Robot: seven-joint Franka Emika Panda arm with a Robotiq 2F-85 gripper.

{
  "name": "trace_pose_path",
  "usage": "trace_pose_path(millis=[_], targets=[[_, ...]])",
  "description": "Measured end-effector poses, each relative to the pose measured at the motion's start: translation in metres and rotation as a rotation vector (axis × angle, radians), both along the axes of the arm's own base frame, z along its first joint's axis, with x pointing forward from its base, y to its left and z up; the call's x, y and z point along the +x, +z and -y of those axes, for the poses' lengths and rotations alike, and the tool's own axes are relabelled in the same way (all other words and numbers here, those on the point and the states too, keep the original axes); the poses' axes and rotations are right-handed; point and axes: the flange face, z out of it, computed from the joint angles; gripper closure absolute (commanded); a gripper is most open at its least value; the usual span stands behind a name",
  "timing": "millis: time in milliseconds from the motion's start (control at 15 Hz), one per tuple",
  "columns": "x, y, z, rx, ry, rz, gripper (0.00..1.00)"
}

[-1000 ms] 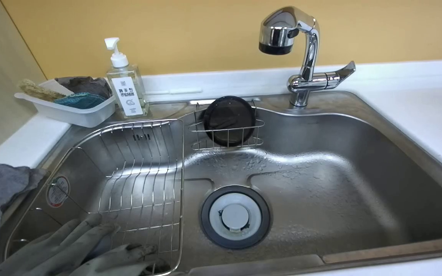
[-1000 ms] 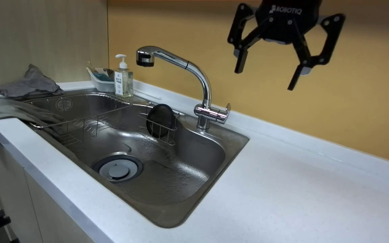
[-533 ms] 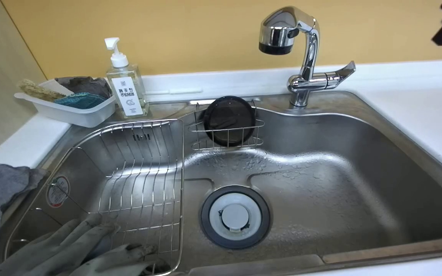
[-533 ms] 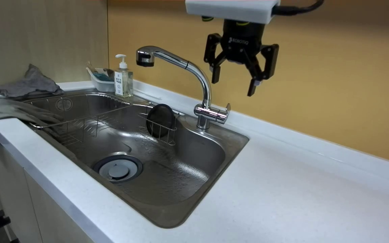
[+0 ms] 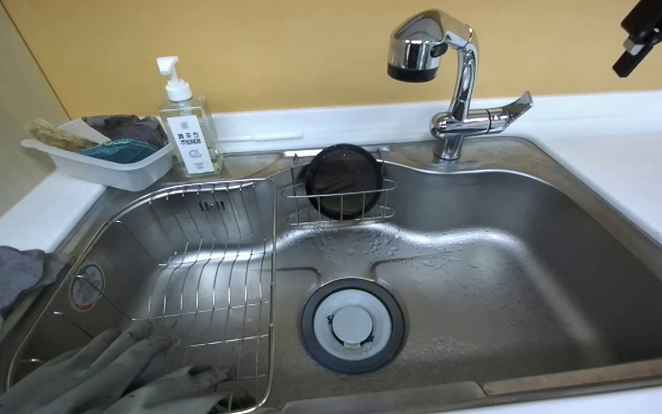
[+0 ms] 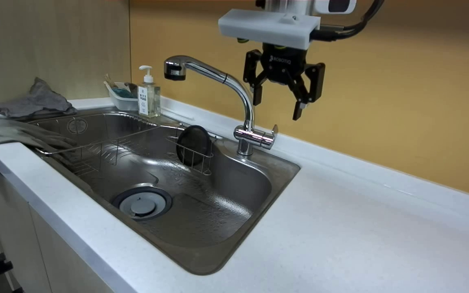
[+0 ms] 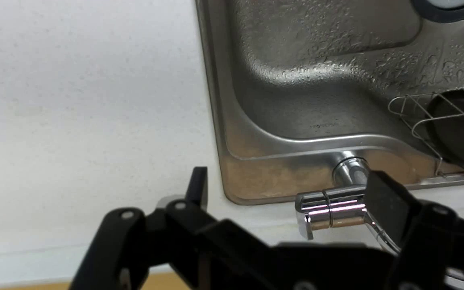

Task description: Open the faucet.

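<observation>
White tub (image 5: 107,174): teal cloth (image 5: 121,151) | wire basket (image 5: 389,188): black disc (image 5: 343,172) | gripper (image 6: 276,108): spread wide, clear of faucet (image 5: 464,86)

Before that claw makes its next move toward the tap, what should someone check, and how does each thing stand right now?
1. Gripper open: ok, jaws wide apart, nothing held.
2. Lever visible in the wrist view: ok.
3. Gripper at the lever: not ok; it hangs higher and apart from it.
4. Spray head facing down: ok, nothing seen running from it.
5. Soap bottle out of the way: ok, it stands on the far side of the faucet from the gripper.
6. Which way the lever must turn: cannot tell from these pictures.
</observation>
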Motion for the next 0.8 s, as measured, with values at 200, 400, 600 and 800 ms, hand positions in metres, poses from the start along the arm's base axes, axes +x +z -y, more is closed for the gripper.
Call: trace_pose_path(millis=[200, 400, 600, 800], targets=[[0.008, -0.007, -0.003, -0.006, 0.003, 0.066, 0.0], [0.022, -0.025, -0.015, -0.003, 0.012, 0.132, 0.0], [0.035, -0.048, -0.029, -0.014, 0.034, 0.188, 0.0], [0.045, -0.07, -0.037, -0.022, 0.046, 0.225, 0.0]])
